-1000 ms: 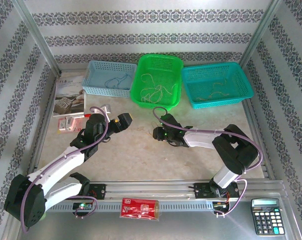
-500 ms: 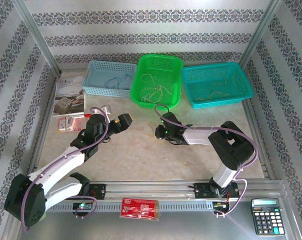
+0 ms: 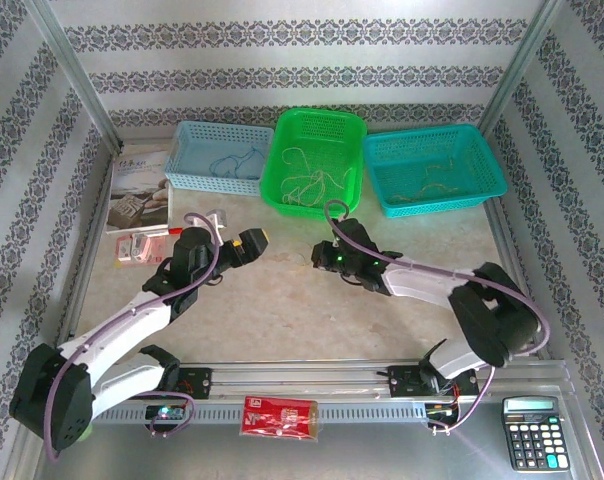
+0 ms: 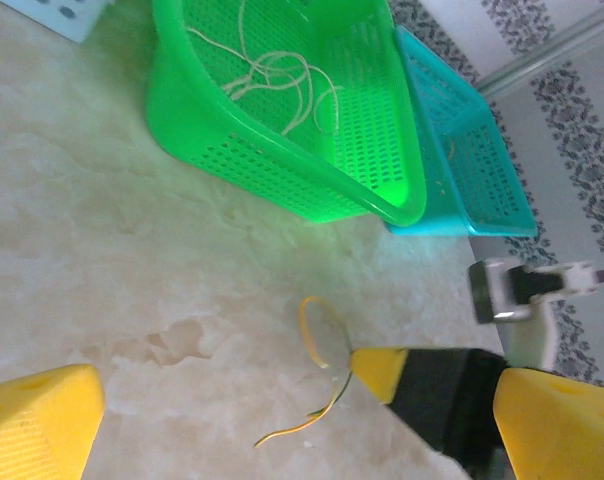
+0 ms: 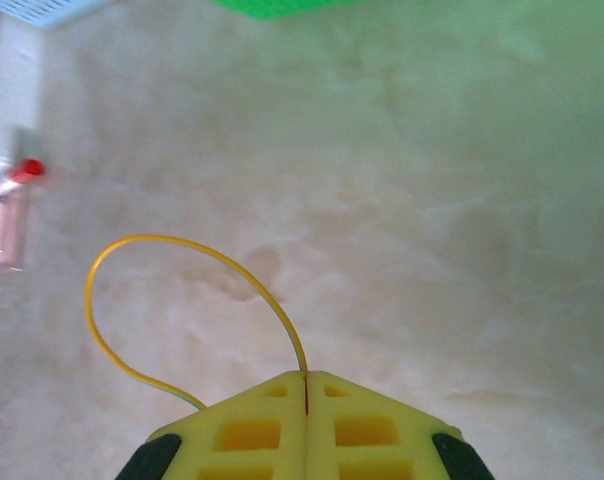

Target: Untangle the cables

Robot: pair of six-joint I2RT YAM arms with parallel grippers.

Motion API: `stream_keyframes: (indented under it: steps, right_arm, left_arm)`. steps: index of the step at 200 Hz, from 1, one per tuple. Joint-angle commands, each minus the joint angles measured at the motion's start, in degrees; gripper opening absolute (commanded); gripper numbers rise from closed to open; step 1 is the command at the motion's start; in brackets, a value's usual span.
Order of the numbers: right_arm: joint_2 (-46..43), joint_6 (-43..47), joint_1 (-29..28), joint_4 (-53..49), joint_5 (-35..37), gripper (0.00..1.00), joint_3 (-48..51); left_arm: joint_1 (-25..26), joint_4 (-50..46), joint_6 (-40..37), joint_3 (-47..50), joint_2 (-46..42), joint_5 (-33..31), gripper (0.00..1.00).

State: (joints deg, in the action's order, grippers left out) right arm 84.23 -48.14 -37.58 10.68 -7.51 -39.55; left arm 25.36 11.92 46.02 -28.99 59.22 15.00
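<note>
The right gripper [image 5: 306, 378] holds its yellow fingers pressed tight on a thin yellow cable [image 5: 132, 243]. The cable springs from the seam between the tips, arcs out to that gripper's left and curls back beside the fingers in one open loop. From the left wrist, the cable's free tail, shading to green, trails off the pinch and hangs above the marble-patterned table [image 3: 282, 310]. It runs toward the left gripper [image 3: 250, 240], whose fingers stand wide apart with nothing between them. The two grippers face each other near mid-table, close but apart, so the left arm looks nearer the loose end while the right has the cable fast. Beyond them, along the far edge, sit a pale blue basket [image 3: 197, 183], a green basket [image 3: 307, 212] and a teal basket [image 3: 432, 205], each with thin cords inside; tan cables [image 4: 272, 75] lie curled in the green one, which is nearest the pinch. No other cord seems to cross the held cable, so it looks free to move, though where the coming move will take it is unclear.
</note>
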Motion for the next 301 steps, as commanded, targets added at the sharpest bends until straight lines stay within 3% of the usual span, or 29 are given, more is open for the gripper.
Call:
stream_keyframes:
  steps: [1, 32, 70, 164, 301]
  right_arm:
    - [-5.03, -1.2, 0.71, 0.96, -0.05, 0.0, 1.31]
    - [-10.1, -2.29, 1.66, 0.58, 0.09, 0.0, 0.81]
    - [-13.24, -2.89, 2.89, -0.35, -1.68, 0.0, -0.75]
    - [-12.43, -0.5, 1.36, -1.8, -4.35, 0.0, -1.1]
    - [-10.24, -0.6, -3.56, -1.18, -5.17, 0.0, -3.3]
  left_arm:
    - [-0.86, 5.78, -0.66, 0.29, 1.77, 6.41, 1.0]
    - [-0.03, 13.24, 1.35, 1.19, 5.3, 11.94, 0.93]
    - [1.61, 18.34, 1.62, 1.51, 7.54, 14.41, 0.84]
    - [2.25, 18.81, 0.89, -3.52, 9.49, 12.43, 0.82]
    - [4.61, 23.06, 1.62, -6.01, 15.26, 12.36, 0.44]
